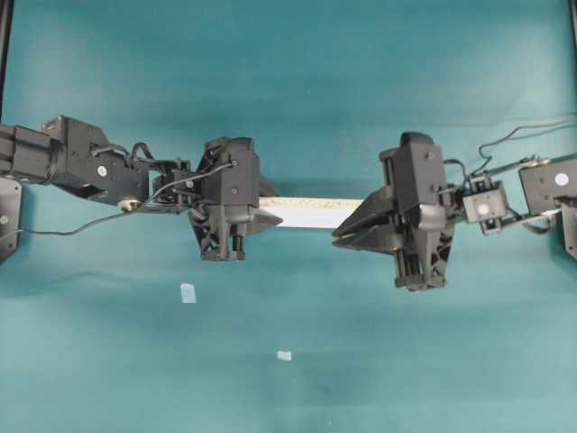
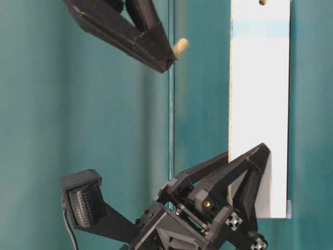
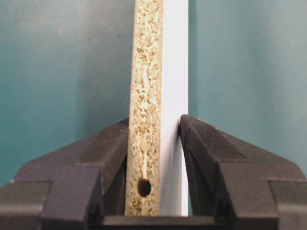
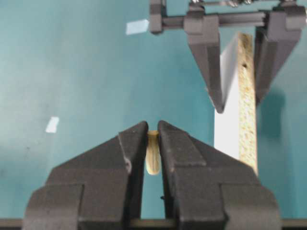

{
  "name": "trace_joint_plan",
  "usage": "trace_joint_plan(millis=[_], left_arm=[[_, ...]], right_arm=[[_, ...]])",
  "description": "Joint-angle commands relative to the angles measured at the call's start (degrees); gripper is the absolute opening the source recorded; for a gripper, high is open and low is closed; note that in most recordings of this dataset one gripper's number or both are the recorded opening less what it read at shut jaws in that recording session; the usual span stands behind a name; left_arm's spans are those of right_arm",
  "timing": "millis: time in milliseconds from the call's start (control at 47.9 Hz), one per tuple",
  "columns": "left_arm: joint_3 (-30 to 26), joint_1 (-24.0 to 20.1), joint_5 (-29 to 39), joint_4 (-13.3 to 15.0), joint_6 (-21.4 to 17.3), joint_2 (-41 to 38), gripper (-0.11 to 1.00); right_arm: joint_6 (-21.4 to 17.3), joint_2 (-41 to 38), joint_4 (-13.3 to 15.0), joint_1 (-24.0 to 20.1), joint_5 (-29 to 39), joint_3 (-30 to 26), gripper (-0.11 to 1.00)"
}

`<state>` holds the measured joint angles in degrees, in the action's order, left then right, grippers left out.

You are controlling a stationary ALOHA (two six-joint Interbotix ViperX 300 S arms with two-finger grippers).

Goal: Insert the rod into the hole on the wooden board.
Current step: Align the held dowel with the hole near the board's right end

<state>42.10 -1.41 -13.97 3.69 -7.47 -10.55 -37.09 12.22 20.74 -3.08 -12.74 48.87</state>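
On the left of the overhead view, my left end effector (image 1: 261, 215) has its fingers on either side of the wooden board (image 1: 311, 212), pressing its flat faces near one end; in the left wrist view the board (image 3: 158, 96) stands on edge between my fingers (image 3: 206, 148), speckled chipboard edge up, with a small dark hole (image 3: 144, 187) in that edge close to my palm. The board runs from there toward the middle, standing on the worktop (image 1: 288, 81).

Further right, my right end effector (image 1: 347, 234) is pinched tight on the rod (image 4: 153, 153), the short cream dowel clamped between my two fingers with its tip poking out past them (image 2: 180, 47). The rod hangs beside the board's free end, near it but apart.

The table-level view shows a light-blue patch (image 2: 260, 28) across the board's white face with a hole (image 2: 263, 2) just beyond it.

Two pale-blue tape squares (image 1: 187, 293) lie on the teal worktop, well apart from the board.
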Motion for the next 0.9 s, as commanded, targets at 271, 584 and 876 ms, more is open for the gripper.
trace_joint_plan(millis=[271, 584, 876], left_arm=[[-0.35, 1.32, 0.79, -0.09, 0.35, 0.79, 0.43], [-0.7, 1.58, 1.14, 0.0, 0.35, 0.79, 0.43], [-0.7, 1.67, 1.14, -0.09, 0.35, 0.7, 0.38]], right_arm=[[0.0, 1.23, -0.09, 3.08, -5.27, 2.9, 0.1], [0.09, 1.23, -0.44, 5.45, -10.02, 5.89, 0.1], [0.44, 1.23, -0.44, 8.09, -17.05, 9.4, 0.1]])
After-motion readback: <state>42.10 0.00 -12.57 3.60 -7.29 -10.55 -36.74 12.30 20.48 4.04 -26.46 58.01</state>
